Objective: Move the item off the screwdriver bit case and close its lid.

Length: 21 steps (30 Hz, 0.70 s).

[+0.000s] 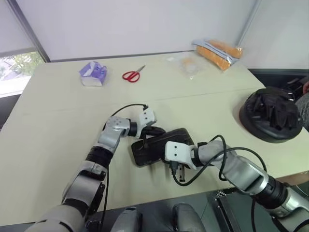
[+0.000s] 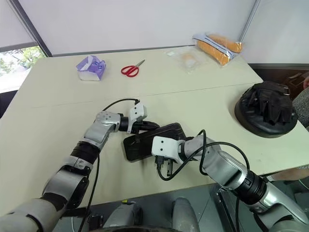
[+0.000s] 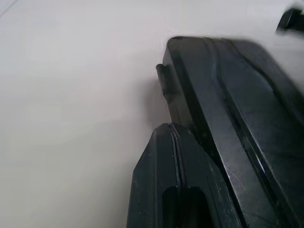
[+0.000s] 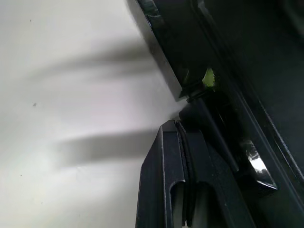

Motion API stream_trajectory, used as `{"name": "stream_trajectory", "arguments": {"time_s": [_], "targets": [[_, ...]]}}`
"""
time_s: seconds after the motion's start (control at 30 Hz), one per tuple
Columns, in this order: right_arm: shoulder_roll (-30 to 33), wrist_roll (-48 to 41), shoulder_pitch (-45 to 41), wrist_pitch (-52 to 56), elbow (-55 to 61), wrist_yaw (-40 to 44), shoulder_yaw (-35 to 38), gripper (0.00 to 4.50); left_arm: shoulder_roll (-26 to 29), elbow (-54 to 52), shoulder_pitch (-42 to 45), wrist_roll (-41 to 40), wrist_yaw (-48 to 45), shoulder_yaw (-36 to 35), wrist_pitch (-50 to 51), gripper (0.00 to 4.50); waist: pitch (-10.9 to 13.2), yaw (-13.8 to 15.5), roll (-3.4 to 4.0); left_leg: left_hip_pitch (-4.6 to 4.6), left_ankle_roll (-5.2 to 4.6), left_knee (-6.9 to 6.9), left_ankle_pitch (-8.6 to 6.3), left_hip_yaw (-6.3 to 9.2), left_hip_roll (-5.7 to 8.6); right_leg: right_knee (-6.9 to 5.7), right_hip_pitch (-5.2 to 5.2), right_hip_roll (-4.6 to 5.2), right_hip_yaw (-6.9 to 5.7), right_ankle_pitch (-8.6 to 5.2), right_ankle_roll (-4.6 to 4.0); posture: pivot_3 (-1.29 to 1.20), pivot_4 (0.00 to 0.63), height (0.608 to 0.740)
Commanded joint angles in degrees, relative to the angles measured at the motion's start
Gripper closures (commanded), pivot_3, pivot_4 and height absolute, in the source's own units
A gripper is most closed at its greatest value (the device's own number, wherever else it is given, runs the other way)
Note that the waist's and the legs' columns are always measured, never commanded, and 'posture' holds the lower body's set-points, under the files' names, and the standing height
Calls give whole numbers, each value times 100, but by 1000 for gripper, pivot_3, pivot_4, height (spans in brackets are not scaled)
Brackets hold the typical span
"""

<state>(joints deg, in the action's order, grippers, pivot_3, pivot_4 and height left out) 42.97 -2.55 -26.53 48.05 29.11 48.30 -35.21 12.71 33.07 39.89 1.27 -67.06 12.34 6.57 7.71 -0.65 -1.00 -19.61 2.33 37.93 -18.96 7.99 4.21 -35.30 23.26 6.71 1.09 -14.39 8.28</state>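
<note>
Already the black bag (image 1: 274,114) sits well off to the right on the table (image 1: 58,121), clear of the bit case (image 2: 145,141), so what remains is a matter of getting the lid (image 1: 166,139) fully down. Going from the left: a purple-and-white packet (image 1: 93,74) and red scissors (image 1: 133,75) lie far back, well apart from the work and no obstacle to it. Nearer, the left gripper (image 1: 153,130) reaches in sideways at the case's far-left edge; in its wrist view the two black fingers (image 3: 166,185) are pressed together, holding nothing, their tip against the case's side just below a small tab. Probably it is set there to brace the case so it cannot slide. The case lies flat in the middle of the near table, its dark lid seemingly lowered over it, though whether the latch has caught cannot be told. At its near-right edge the right gripper (image 2: 164,166) is angled down, fingers likewise clenched and empty, the tip at the seam where lid meets base, likely placed to press the edge home. Further right, orange wrapped packages (image 1: 219,52) and a clear bag (image 1: 189,64) lie at the far end.
</note>
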Motion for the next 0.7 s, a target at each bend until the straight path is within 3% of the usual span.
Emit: {"name": "stream_trajectory", "arguments": {"time_s": [0.03,0.43,0.7], "targets": [[141,337,-558,157,22,-514,1105,4474,-226,385,-626,260,-644,958,-160,4500,3,5,4,-1,-3,0,-2,-2,3,5,-2,3,0,0,0,0,150,740],[748,-136,-279,465,626,-215,1431,4474,-229,248,-408,-37,-549,565,4,4500,16,23,25,-11,-35,1,-20,-5,9,14,0,12,-1,0,3,0,150,740],[1357,-803,448,501,1216,187,2256,4474,372,-1114,-549,-896,-363,-146,1040,4500,19,5,21,-80,-14,11,-8,-2,9,13,63,13,-4,0,5,0,150,740]]}}
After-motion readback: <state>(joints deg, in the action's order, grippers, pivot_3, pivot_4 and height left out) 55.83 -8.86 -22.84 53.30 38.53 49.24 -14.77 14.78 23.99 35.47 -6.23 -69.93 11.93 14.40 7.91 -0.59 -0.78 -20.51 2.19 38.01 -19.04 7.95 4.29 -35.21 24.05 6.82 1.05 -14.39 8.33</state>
